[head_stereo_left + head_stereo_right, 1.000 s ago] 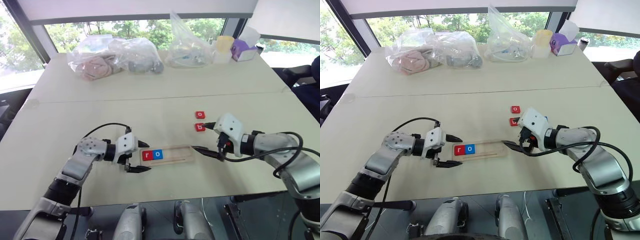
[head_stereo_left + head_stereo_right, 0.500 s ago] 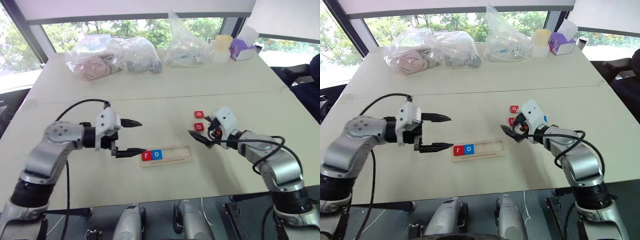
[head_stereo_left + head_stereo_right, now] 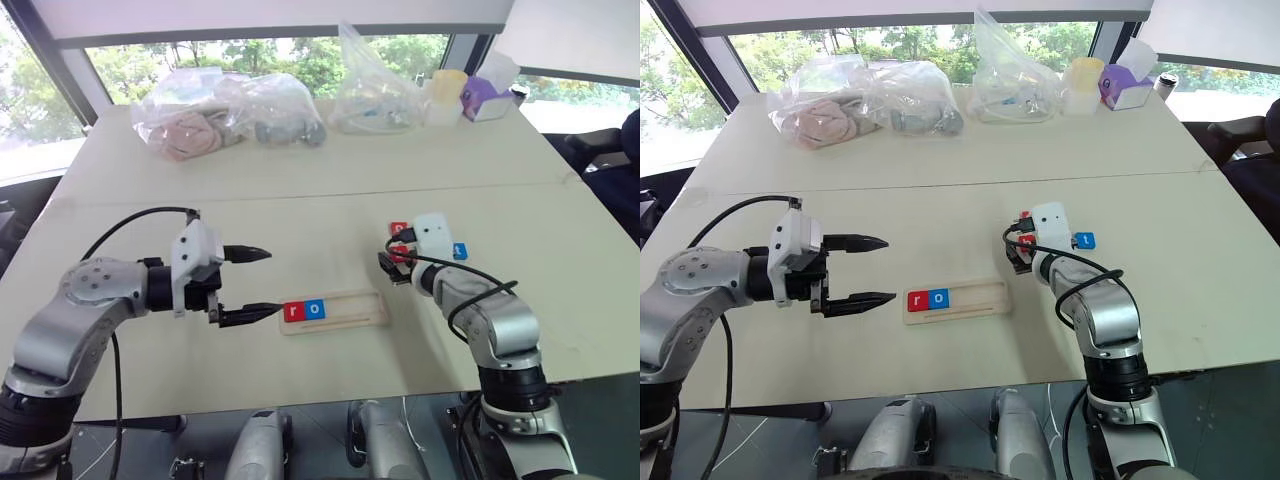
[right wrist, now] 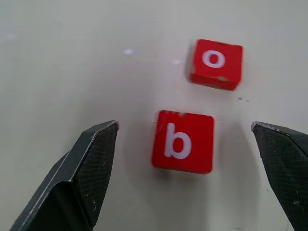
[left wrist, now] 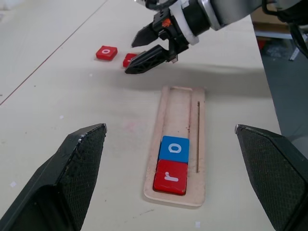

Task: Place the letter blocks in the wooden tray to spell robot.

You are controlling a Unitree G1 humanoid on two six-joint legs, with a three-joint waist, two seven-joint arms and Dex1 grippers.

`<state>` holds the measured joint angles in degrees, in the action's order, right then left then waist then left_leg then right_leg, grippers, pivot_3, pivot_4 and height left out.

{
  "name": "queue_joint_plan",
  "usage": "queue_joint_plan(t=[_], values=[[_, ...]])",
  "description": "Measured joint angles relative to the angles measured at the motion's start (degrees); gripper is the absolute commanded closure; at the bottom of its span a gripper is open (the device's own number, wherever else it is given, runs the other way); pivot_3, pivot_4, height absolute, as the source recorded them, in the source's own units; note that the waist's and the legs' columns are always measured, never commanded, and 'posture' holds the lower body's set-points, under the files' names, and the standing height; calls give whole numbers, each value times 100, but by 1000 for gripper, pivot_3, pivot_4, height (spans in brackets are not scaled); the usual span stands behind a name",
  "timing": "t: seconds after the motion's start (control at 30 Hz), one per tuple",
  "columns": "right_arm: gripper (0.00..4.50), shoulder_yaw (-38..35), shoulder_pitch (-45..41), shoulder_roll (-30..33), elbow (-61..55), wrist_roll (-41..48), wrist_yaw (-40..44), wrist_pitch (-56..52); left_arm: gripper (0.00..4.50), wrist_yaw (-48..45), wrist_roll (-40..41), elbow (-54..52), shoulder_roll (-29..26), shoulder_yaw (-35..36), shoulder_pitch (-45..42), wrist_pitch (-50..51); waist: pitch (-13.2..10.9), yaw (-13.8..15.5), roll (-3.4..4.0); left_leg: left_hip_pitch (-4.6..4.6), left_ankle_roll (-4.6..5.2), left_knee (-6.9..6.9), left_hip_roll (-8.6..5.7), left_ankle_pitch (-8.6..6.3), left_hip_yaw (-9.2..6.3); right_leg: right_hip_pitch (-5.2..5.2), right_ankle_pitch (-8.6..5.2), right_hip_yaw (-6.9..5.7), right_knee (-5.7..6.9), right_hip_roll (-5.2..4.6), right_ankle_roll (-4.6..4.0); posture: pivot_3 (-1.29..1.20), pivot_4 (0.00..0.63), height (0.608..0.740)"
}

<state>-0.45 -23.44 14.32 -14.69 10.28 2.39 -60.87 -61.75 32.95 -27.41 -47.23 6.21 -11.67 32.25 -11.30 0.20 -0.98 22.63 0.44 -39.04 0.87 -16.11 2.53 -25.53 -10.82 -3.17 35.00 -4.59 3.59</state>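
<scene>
The wooden tray lies at mid-table and holds a red "r" block and a blue "o" block at its left end. Left of the tray my left gripper hovers open, holding nothing. A red "b" block and a red "o" block lie on the table right of the tray. My right gripper is open over the "b", one finger on each side, not touching it. A blue "t" block lies beside the right wrist.
Along the table's far edge sit clear plastic bags of soft items, another bag, a yellow cup and a purple-and-white box. A seam crosses the table.
My left gripper has risen and drawn back left from the tray's end. My right gripper has swung forward and down over the red "b". The blue "t" is now uncovered.
</scene>
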Motion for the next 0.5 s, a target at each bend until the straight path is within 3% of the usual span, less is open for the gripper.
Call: queue_joint_plan(t=[0.37,0.43,0.5], values=[[0,-138,-53,-419,89,-18,-43,-78,38,-16,23,-79,-232,39,98,-41,0,-98,1,0,0,2,2,0,-3,0,-1,-1,0,3,1,0,150,740],[564,-121,-60,-420,90,-37,-38,-85,0,-10,20,-79,-232,39,118,-56,0,-102,1,0,0,4,2,0,-4,-1,-1,-1,0,3,1,0,150,740],[1414,-115,-62,-416,92,-57,-36,-99,0,-1,19,-78,-232,37,123,-57,0,-102,1,-1,0,4,2,0,-4,-1,-2,-1,0,3,0,0,150,740]])
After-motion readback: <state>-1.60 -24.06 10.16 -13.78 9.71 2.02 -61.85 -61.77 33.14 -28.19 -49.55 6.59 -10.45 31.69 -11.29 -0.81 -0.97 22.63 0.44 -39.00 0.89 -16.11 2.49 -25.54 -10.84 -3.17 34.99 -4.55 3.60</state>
